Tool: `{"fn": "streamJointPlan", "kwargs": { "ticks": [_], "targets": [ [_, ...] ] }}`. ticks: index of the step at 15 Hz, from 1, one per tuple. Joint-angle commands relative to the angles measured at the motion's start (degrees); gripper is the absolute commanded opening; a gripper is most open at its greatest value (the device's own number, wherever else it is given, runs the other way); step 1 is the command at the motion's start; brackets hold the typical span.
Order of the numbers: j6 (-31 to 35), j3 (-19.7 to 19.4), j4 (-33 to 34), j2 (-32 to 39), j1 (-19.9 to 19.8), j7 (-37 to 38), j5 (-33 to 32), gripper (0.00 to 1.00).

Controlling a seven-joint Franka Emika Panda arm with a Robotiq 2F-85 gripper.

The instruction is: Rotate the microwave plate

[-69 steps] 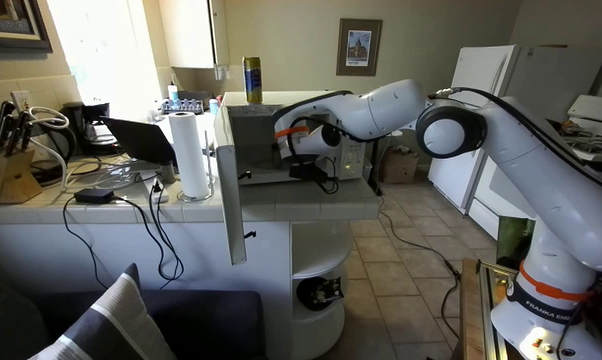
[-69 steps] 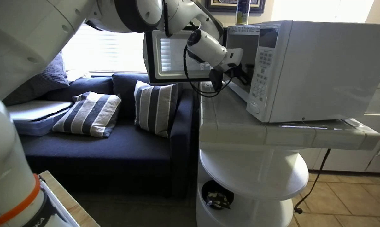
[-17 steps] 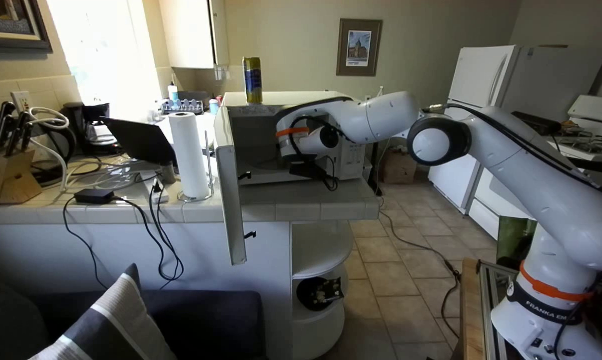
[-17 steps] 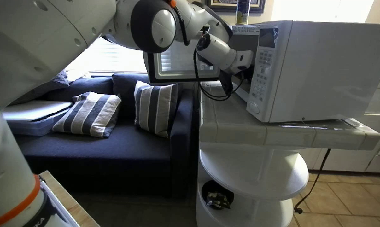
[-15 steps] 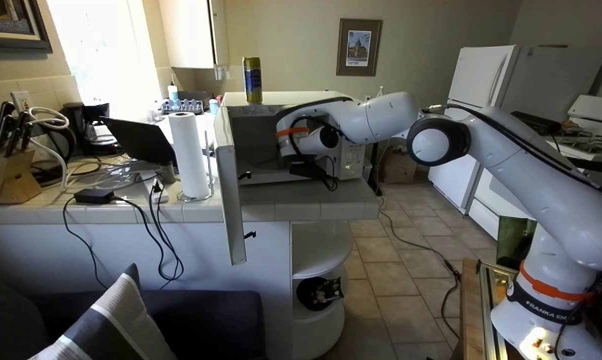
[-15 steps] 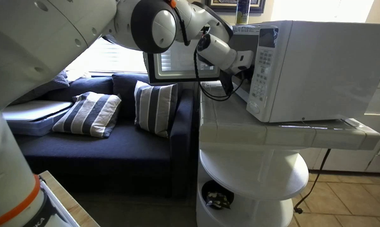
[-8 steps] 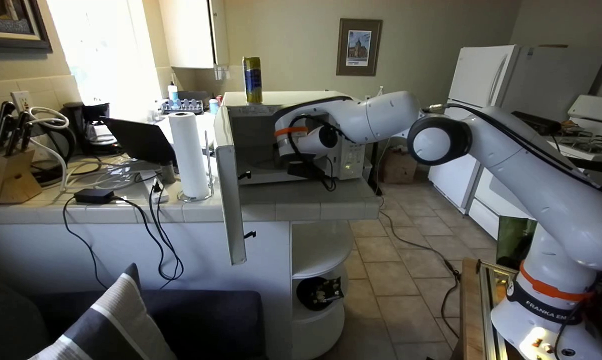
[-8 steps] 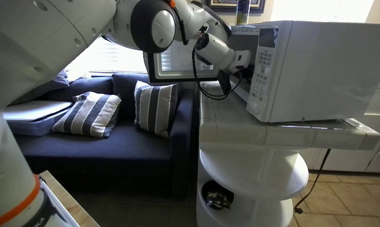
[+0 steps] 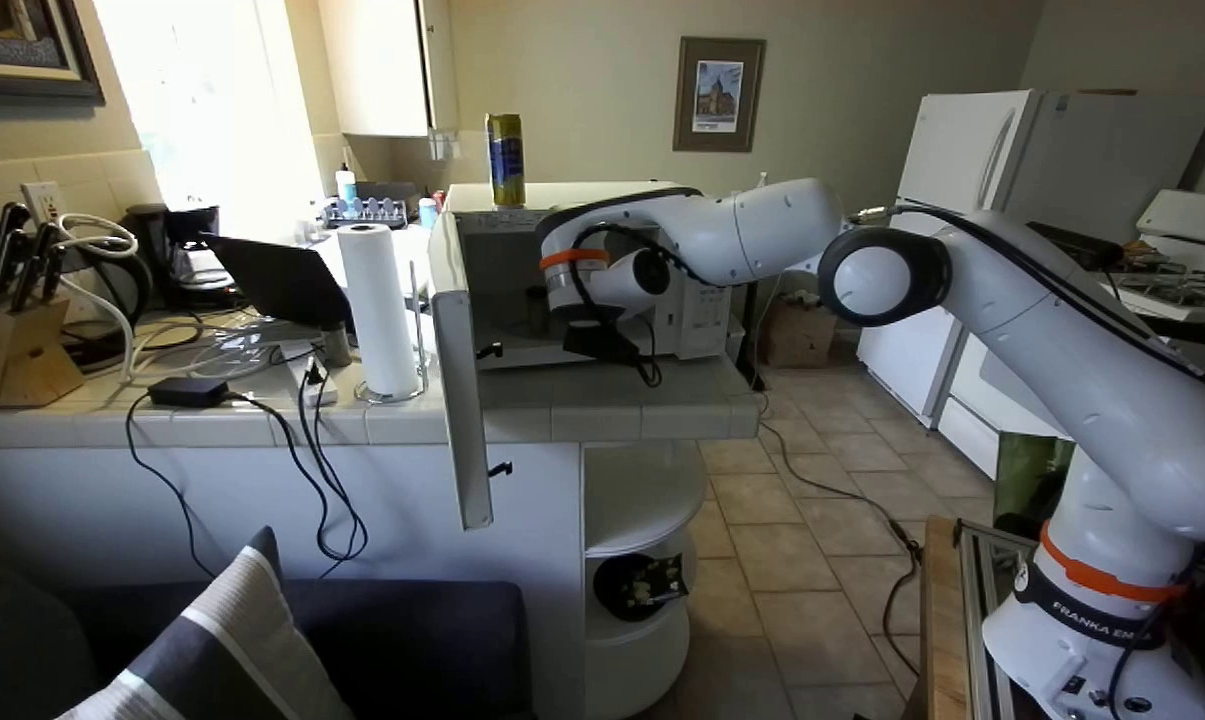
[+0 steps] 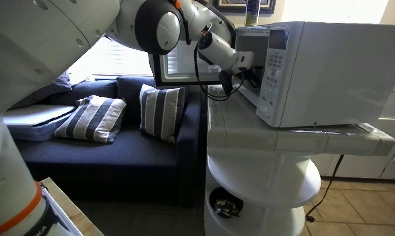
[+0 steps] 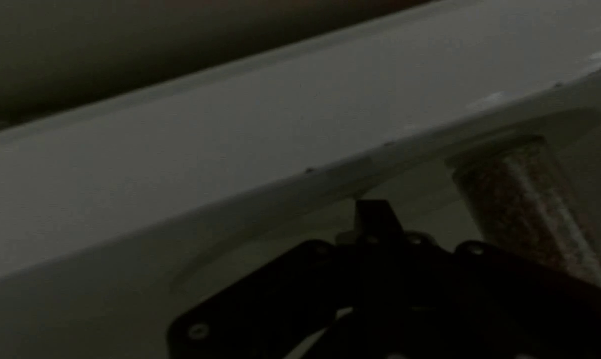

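Note:
The white microwave (image 9: 700, 315) stands on the tiled counter with its door (image 9: 457, 400) swung open; it also shows in the other exterior view (image 10: 341, 75). Its plate (image 11: 430, 207) is a faint, dark round outline on the cavity floor in the wrist view. A reddish speckled cylinder (image 11: 527, 199) stands on the plate to the right of my gripper, apart from it. My gripper (image 11: 372, 207) is shut, its fingertips together over the plate with nothing seen between them. In an exterior view the gripper (image 10: 254, 82) reaches in at the cavity opening. The view is dark; whether the tips touch the plate cannot be told.
A pale band (image 11: 205, 159) crosses the wrist view beyond the fingertips. A tall yellow-blue can (image 9: 507, 160) stands on top of the microwave. A paper towel roll (image 9: 380, 310) stands left of the open door. The counter edge (image 9: 602, 422) runs below the arm.
Since half a second ago, my gripper has moved a little out of the cavity, toward the open door. Over the longer span, the arm's elbow has come lower. The microwave and door stay put.

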Motion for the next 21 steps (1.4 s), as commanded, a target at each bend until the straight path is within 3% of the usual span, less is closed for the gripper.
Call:
{"fn": "streamJointPlan", "kwargs": {
  "ticks": [1, 9, 21],
  "targets": [
    [-0.9, 2.3, -1.2, -0.6, -0.6, -1.2, 1.9, 0.0],
    [-2.0, 2.0, 0.2, 0.0, -0.1, 2.7, 0.4, 0.0],
    [-3.5, 0.8, 3.0, 1.7, 2.1, 16.9, -1.0, 0.0]
  ]
}}
